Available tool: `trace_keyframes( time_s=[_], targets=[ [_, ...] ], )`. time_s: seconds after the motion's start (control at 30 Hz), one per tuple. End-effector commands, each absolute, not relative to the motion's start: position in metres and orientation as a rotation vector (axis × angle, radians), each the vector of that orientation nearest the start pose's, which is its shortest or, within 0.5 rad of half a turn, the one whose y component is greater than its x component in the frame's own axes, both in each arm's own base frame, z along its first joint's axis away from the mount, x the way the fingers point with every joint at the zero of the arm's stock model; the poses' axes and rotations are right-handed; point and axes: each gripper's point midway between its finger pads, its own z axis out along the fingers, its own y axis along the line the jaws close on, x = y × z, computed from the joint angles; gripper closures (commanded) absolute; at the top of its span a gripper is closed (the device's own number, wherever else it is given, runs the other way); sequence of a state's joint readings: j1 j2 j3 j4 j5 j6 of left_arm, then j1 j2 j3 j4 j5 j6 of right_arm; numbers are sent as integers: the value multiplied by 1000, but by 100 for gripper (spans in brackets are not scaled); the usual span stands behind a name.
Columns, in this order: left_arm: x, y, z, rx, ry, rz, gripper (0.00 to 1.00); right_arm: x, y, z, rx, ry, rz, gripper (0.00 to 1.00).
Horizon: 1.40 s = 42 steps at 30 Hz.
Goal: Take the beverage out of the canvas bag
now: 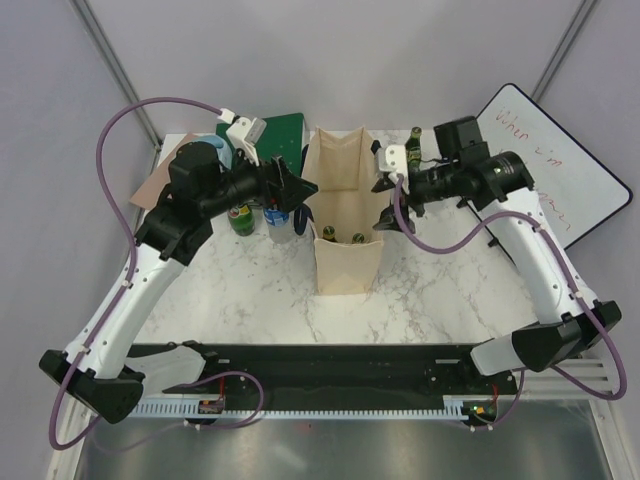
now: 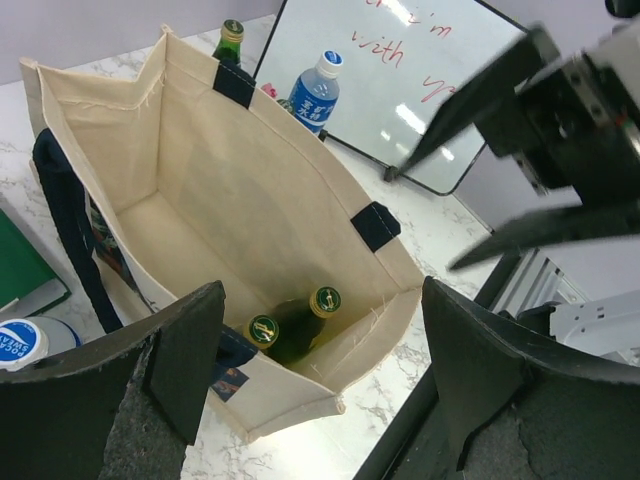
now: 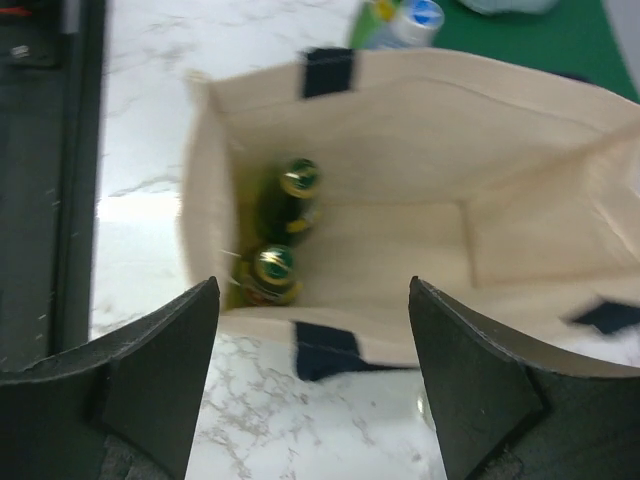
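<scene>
The cream canvas bag stands open in the middle of the table, with dark navy handles. Two green bottles with green-gold caps stand inside at its near end. They also show in the left wrist view and the right wrist view. My left gripper is open and empty, just left of the bag's rim. My right gripper is open and empty, just right of the rim. Both hover above the bag.
A green book lies at the back left. A green can and a blue-capped bottle stand left of the bag. A whiteboard leans at the right, with a green bottle and a water bottle near it.
</scene>
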State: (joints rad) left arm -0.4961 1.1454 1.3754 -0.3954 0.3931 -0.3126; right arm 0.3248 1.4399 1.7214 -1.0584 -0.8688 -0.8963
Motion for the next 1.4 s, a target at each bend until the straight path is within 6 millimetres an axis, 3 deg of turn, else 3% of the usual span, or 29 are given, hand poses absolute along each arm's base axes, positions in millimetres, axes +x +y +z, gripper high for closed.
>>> trace_keyframes(
  time_s=[0.0,0.13,0.17,0.33,0.43,0.47,0.57,0.63,0.67,0.77,1.13,1.23,1.37],
  targets=[
    [277,-232,406,474,1696,-861,14,218,238,324,-1763,1267,827,16],
    [277,-231,406,475,1693,-852,14,203,250,304,-1845,1284,839,18],
    [277,-231,406,479,1692,-856,14,205,249,292,-1860,1331,815,20],
    [276,-235,406,478,1698,-871,14,220,259,279,-1816,1380,689,26],
    [276,-238,407,489,1693,-873,14,221,259,268,-1833,1386,639,36],
    [276,-238,409,491,1687,-871,14,219,259,263,-1846,1392,639,47],
    [277,-245,409,518,1684,-877,15,199,261,252,-1909,1353,621,67],
    [279,-253,403,547,1696,-883,15,189,268,253,-1921,1297,575,74],
    [280,-256,403,559,1695,-881,15,183,268,241,-1932,1319,583,80],
    [283,-269,391,617,1710,-876,16,178,270,231,-1938,1340,584,85],
    [287,-305,334,842,1788,-816,19,178,267,214,-1909,1354,538,87],
    [284,-311,318,885,1846,-802,19,175,268,213,-1897,1366,568,84],
    [285,-313,296,886,1961,-759,19,175,274,215,-1883,1367,598,72]
  ],
)
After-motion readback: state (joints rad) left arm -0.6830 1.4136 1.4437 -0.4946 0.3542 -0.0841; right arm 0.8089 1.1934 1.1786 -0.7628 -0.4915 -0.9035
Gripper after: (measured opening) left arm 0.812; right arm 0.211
